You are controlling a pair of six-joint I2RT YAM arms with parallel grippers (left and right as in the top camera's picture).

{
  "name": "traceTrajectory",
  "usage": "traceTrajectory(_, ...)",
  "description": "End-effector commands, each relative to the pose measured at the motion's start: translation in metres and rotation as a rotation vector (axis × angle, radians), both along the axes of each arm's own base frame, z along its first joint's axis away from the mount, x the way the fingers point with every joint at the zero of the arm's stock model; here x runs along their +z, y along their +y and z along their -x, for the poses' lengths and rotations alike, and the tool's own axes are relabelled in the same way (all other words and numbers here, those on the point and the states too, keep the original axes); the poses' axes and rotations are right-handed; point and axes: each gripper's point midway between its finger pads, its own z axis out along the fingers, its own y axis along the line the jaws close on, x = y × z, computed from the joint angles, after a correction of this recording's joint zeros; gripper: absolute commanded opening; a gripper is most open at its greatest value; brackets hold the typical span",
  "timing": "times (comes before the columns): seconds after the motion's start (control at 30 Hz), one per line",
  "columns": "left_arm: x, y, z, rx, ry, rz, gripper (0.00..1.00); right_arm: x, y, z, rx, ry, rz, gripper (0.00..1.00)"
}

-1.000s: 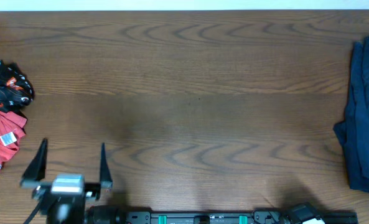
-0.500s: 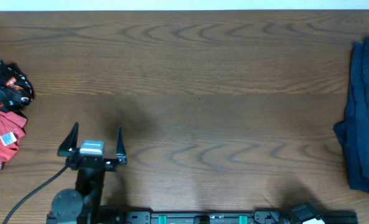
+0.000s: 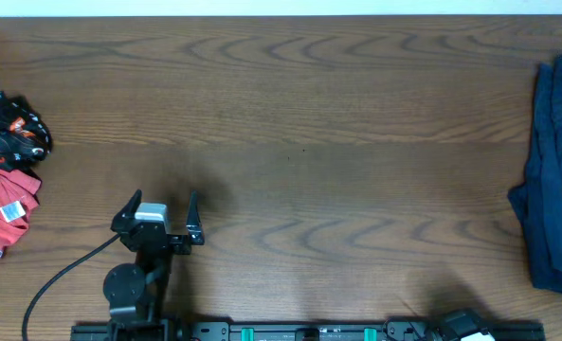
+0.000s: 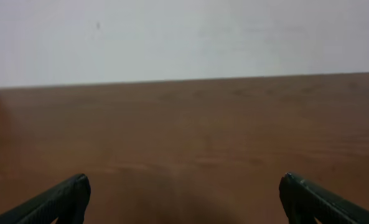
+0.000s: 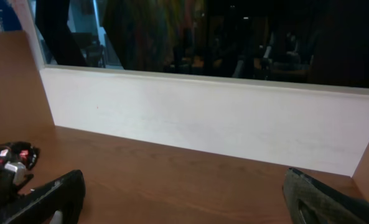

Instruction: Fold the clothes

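Note:
The black jersey (image 3: 11,127) with orange lines and logos lies bunched at the table's far left edge. It also shows in the right wrist view (image 5: 7,160) at the lower left. A red shirt (image 3: 0,212) lies crumpled just in front of it. A dark blue shirt (image 3: 555,180) lies at the far right edge. My left gripper (image 3: 159,206) is open and empty over bare wood, right of the red shirt; its wrist view (image 4: 184,183) shows only table between the fingers. My right gripper (image 5: 184,182) is open and empty; in the overhead view it is out of sight.
The brown wooden table (image 3: 309,114) stretches between the two piles. A white wall (image 5: 203,127) runs along its far edge. The arm bases (image 3: 309,332) sit along the near edge.
My left gripper has moved right and a little further onto the table, away from the red shirt, still open. The clothes have not moved.

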Motion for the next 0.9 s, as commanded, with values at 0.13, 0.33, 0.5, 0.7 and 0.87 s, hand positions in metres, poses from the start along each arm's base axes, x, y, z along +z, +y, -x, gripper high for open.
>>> traceTrajectory(0.13, -0.009, 0.003, -0.001, 0.022, 0.009, 0.026, 0.98, 0.0, -0.001, -0.002, -0.011, 0.002, 0.012, 0.99)
traceTrajectory(0.33, -0.023, 0.004, -0.003, 0.025, 0.033, 0.03, 0.98, 0.0, -0.001, -0.002, -0.011, 0.002, 0.012, 0.99)
traceTrajectory(0.5, -0.023, 0.004, -0.003, 0.026, 0.033, 0.03, 0.98, 0.0, -0.001, -0.002, -0.011, 0.002, 0.012, 0.99)
traceTrajectory(0.7, -0.023, 0.004, -0.003, 0.026, 0.035, 0.03, 0.98, 0.0, -0.001, -0.002, -0.011, 0.002, 0.012, 0.99)
traceTrajectory(0.87, -0.023, 0.004, -0.003, 0.026, 0.035, 0.03, 0.98, 0.0, -0.001, -0.002, -0.011, 0.002, 0.012, 0.99)
